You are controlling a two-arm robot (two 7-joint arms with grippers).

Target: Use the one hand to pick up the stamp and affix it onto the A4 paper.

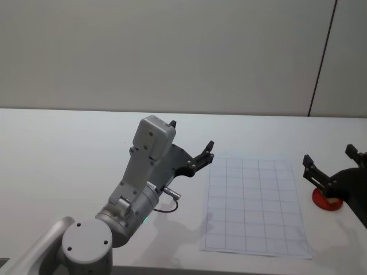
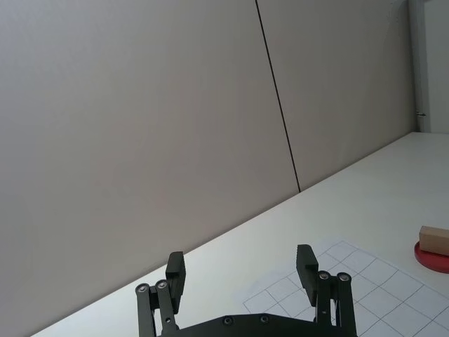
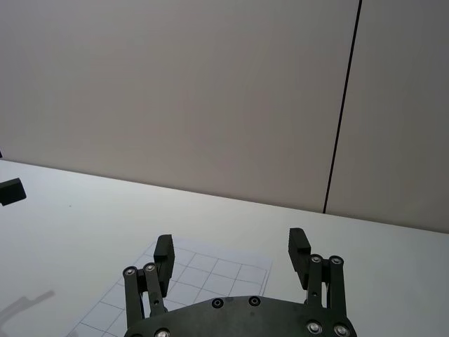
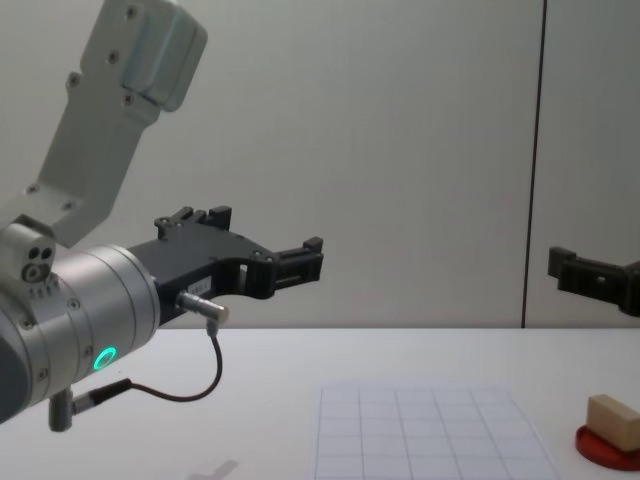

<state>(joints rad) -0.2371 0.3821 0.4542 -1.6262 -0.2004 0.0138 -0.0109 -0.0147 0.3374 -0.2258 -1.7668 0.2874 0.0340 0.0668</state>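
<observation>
Chest view: small wooden stamp lies low beneath open right fingers

The stamp point(image 4: 612, 420) is a short block of pale wood lying on a flat red disc point(image 4: 606, 448), well below the fingers of the right gripper point(image 4: 562, 262) and a little outward of them. In the head view those fingers partly cover the block, so it sits roughly beneath their gap. It is probably light, rigid and hard to damage. Its flat, parallel sides should give the pads a square seat, though smooth wood could slip under a weak squeeze. The best hold looks to be across the narrow width, high on the sides, which leaves the underside free to meet the sheet. If the disc is an ink pad, the block may cling slightly as it lifts.

The right gripper's fingers are spread wide and carry nothing. The A4 paper point(image 4: 432, 436) lies flat to the inner side of those fingers, just beside the disc. It is thin and loose, so it may shift under a sideways push.

The left gripper point(image 4: 265, 228) hangs above the table off the paper's left side, fingers wide apart and empty.
</observation>
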